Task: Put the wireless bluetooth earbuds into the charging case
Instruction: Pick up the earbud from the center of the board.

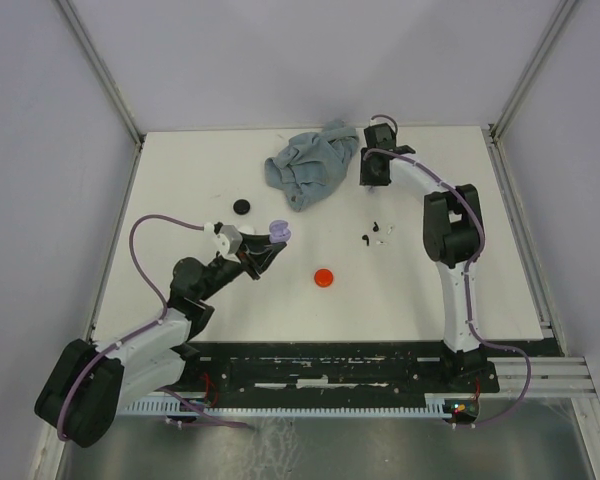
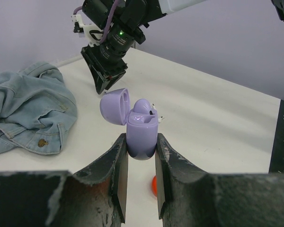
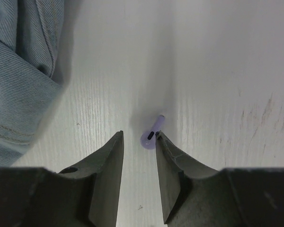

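White desk [image 1: 422, 282], pale grey walls on three sides. Lilac charging case [image 2: 142, 135] upright with its lid [image 2: 114, 106] hinged back. A seated earbud [image 2: 143, 108], also lilac, sits in the top. Left hand [image 2: 140, 144] is clamped on the lower body of the case. A loose earbud [image 3: 151, 135], lilac, lies on the far part of the desk. Right hand [image 3: 138, 137] hangs over it with fingers apart; the bud is at one fingertip, not gripped. Denim cloth [image 3: 19, 71] just beside. Black and white earbuds [image 1: 377, 235] lie mid-desk near the right arm. Red disc [image 1: 324, 277] and black disc [image 1: 242, 206] well apart.
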Tool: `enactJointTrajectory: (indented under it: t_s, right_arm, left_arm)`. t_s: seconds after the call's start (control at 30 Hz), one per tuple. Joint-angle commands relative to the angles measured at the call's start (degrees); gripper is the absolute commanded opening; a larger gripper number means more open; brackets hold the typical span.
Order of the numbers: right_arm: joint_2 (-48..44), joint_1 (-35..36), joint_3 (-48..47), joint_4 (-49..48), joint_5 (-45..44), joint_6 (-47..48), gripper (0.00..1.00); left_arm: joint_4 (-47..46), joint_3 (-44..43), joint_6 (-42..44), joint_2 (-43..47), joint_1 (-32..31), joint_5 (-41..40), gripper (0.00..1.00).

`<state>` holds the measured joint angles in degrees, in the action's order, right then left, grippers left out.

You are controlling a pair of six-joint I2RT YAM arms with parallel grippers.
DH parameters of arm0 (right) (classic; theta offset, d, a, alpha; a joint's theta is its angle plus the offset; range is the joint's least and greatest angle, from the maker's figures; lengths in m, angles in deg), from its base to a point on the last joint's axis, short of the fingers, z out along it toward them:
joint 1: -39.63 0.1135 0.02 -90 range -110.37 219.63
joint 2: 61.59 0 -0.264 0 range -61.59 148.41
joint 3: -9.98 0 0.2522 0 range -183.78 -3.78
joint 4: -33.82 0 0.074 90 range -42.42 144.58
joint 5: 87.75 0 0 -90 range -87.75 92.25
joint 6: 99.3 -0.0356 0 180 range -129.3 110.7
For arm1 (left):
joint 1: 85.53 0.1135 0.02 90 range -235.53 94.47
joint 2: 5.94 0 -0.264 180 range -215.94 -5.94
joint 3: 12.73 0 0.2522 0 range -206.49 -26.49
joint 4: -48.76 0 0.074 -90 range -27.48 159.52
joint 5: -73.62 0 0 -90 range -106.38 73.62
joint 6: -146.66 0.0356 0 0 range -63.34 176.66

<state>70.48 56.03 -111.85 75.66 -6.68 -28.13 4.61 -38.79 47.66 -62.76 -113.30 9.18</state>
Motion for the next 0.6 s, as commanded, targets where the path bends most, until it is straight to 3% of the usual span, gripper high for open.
enactJointTrajectory:
  t_s: [0.0,0.33,0.57]
  right_arm:
    - [1.3,0.3,-1.9,1.7,-3.4,-2.5,0.4]
    - [3.8,0.4,-3.3,1.0,-4.0,-2.1,0.34]
    - [1.1,1.1,-0.3,1.7,-0.6,0.8,0.2]
  left_arm:
    - [-0.8,0.4,2.7,1.5,-0.2,-1.0,0.03]
    - [0.6,0.8,2.9,3.5,-0.2,-1.2,0.03]
    - [1.3,1.0,3.4,4.7,-0.2,-1.6,0.03]
